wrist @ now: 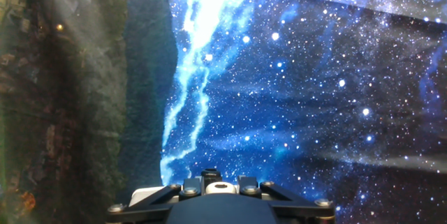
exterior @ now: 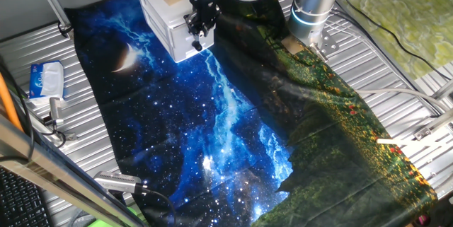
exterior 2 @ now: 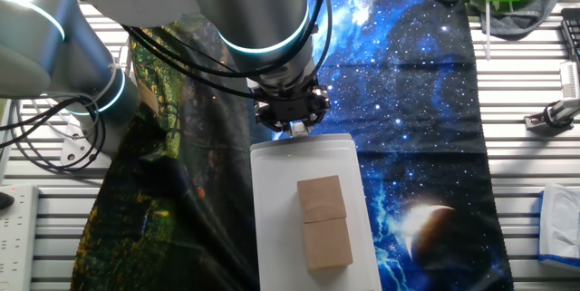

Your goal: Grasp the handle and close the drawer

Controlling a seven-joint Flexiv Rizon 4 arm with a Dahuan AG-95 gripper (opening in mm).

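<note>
Apparently the closing push is what is in hand: the gripper (exterior: pixel 197 37) sits against the front of the white cabinet (exterior: pixel 161 16), fingers clenched on a small white knob, the handle (wrist: pixel 218 188), glimpsed between them in the hand view. The drawer (exterior 2: pixel 306 143) front looks almost flush. Next calls for a straight push in, then letting go

One fixed view looks down from the table's front toward the cabinet (exterior: pixel 168 15), the other from behind it, sharing the starry cloth (exterior 2: pixel 408 82); hand view hovers close above that cloth.
</note>
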